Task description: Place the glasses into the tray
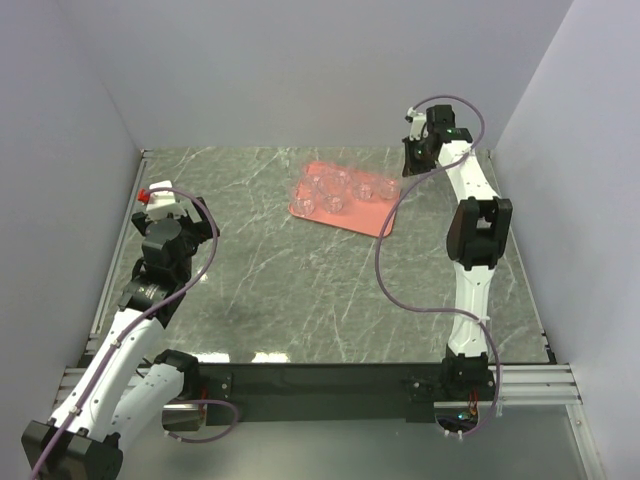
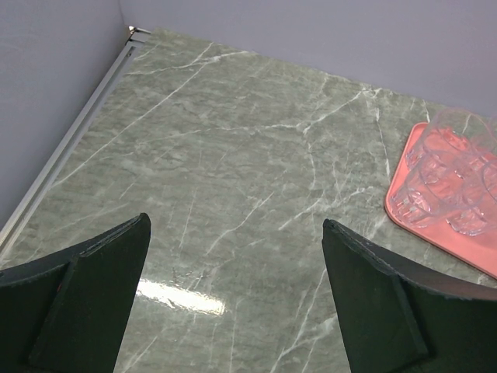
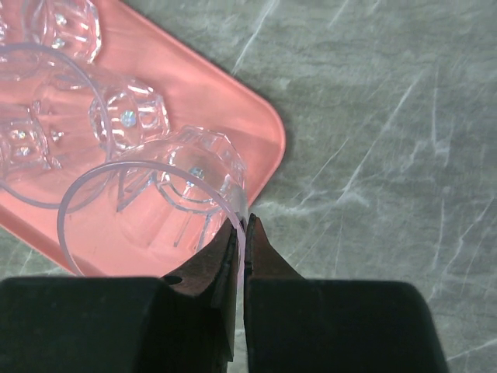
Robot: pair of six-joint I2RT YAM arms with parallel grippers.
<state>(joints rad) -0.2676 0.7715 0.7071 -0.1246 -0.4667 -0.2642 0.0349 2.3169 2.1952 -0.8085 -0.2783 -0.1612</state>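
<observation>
Your right gripper [image 3: 242, 227] is pinching the rim of one small clear faceted drinking glass [image 3: 167, 198], jaws almost closed with only the thin glass wall between them. The glass is hanging upright over a corner of the flat salmon-pink rounded-corner tray [image 3: 260, 128], just beside the other clear glasses [image 3: 128, 116] standing in it. I can't tell whether its base is touching down. I'm reading this as the set-down: a rim pinch pivots easily, so you're wanting a straight, slow descent, and you're sitting close to the tray lip, so shift inward before releasing. Your left gripper [image 2: 234, 237] is hovering wide open, holding nothing, over the grey-green marble tabletop [image 2: 233, 132].
</observation>
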